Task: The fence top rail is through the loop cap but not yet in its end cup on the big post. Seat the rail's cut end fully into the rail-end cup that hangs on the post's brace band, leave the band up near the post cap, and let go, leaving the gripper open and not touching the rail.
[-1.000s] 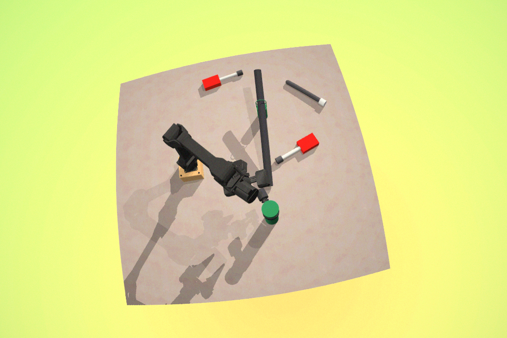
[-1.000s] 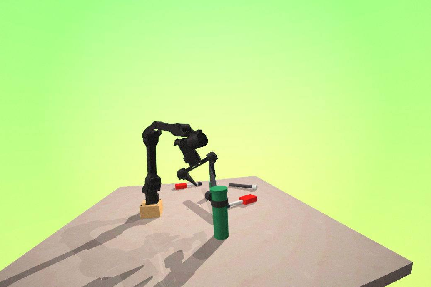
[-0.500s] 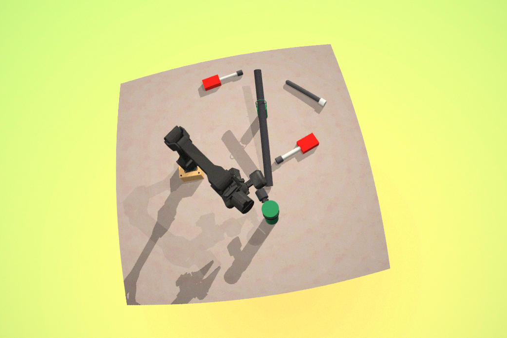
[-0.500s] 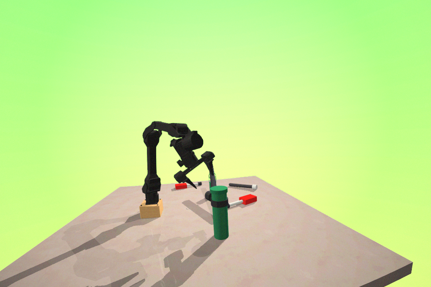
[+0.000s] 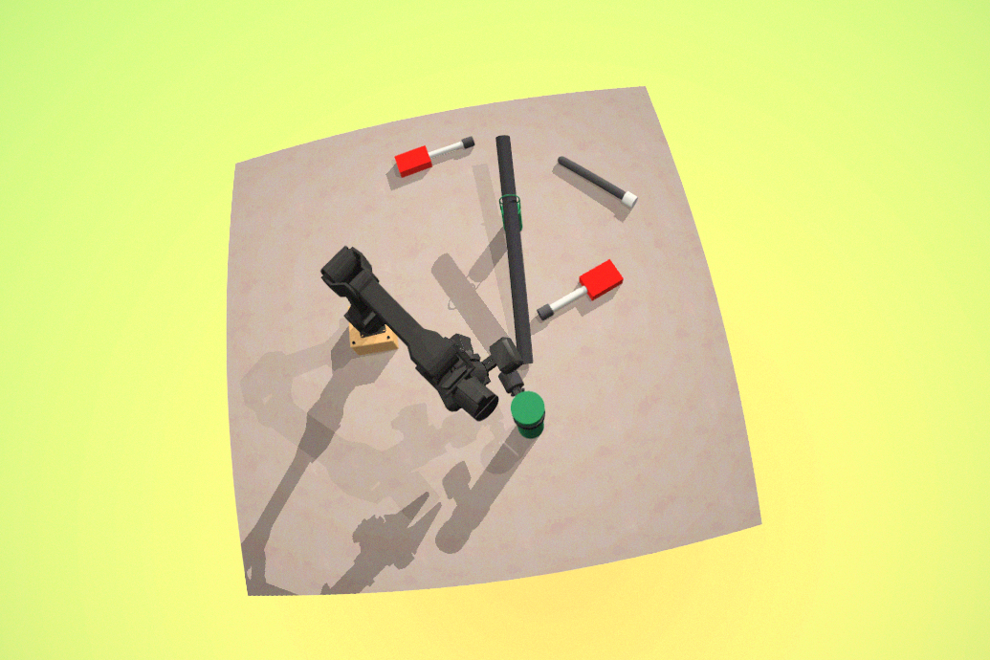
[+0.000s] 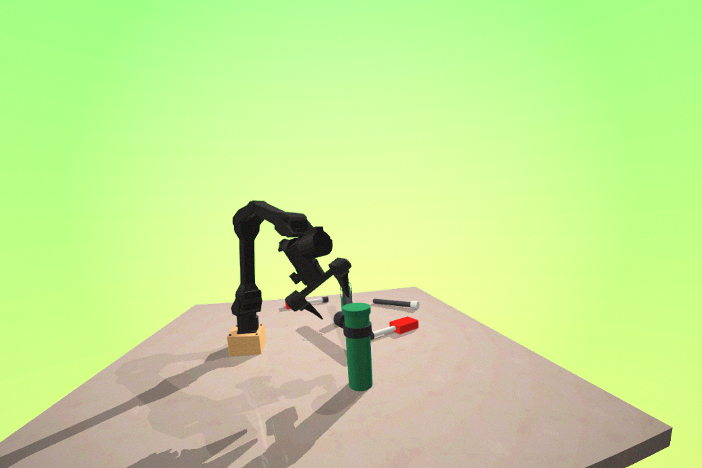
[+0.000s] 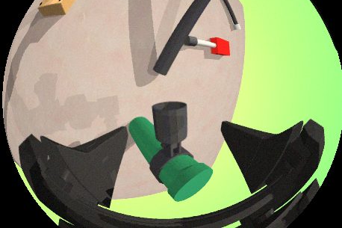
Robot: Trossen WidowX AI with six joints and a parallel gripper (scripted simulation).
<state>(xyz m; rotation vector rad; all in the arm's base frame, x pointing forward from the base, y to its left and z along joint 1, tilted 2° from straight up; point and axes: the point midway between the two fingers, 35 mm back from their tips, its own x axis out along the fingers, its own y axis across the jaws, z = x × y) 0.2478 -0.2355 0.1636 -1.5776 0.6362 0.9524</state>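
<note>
- Wrist view: the fingers are spread wide with nothing between them, one dark tip at each side; the green post and its dark rail-end cup show in the gap below them.
- The cup's mouth faces the rail, and bare table lies between the cup and the rail's cut end, so the end is not seated.
- Top view: the rail runs long across the table, passing through the green loop cap near its far end; its near end stops just short of the cup beside the post.
- Exterior view: the post stands upright, with the dark brace band high on it, just under the post cap.
- The arm bends over from its tan base block, the fingers apart from the rail.
- Two red-handled tools and a dark rod with a white tip lie well apart on the table.
</note>
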